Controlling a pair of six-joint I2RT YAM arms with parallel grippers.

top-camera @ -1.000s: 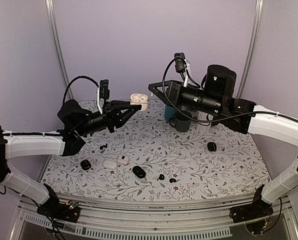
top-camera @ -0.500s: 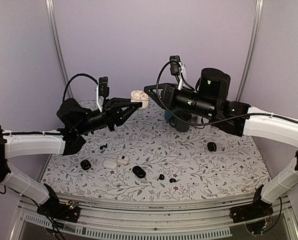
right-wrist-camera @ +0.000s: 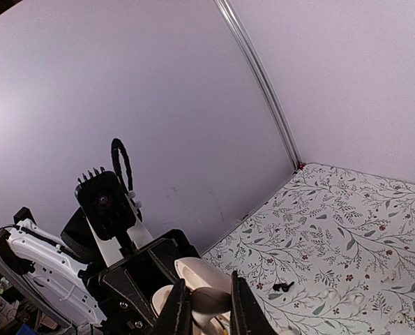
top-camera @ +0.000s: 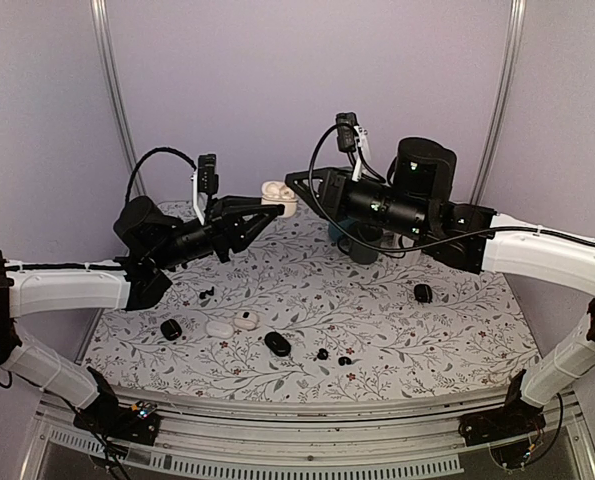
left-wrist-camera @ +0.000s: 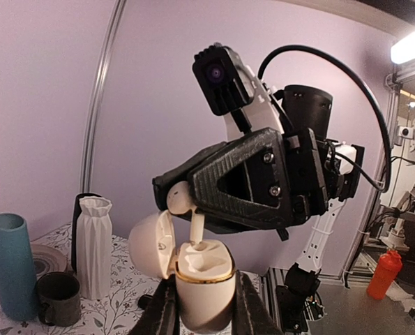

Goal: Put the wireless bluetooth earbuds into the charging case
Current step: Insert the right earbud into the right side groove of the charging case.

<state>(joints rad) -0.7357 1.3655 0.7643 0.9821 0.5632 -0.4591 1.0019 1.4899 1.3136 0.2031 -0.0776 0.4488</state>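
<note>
The white earbud [left-wrist-camera: 182, 202] hangs in mid-air well above the worktop [top-camera: 397, 330], stem pointing down, its tip just at the mouth of a well in the open charging case [left-wrist-camera: 204, 276]. Your right gripper [top-camera: 299, 186] is clenched on the bud's head. Your left gripper [left-wrist-camera: 206, 301] is grasping the case body from both sides, with the lid tipped back. You're at the insertion step, and the bud looks not yet seated. Next you need a straight, gentle push along the stem's line, with the case held steady, before the right gripper lets go. Two small black buds [top-camera: 322, 353] lie on the worktop near its front edge.
</note>
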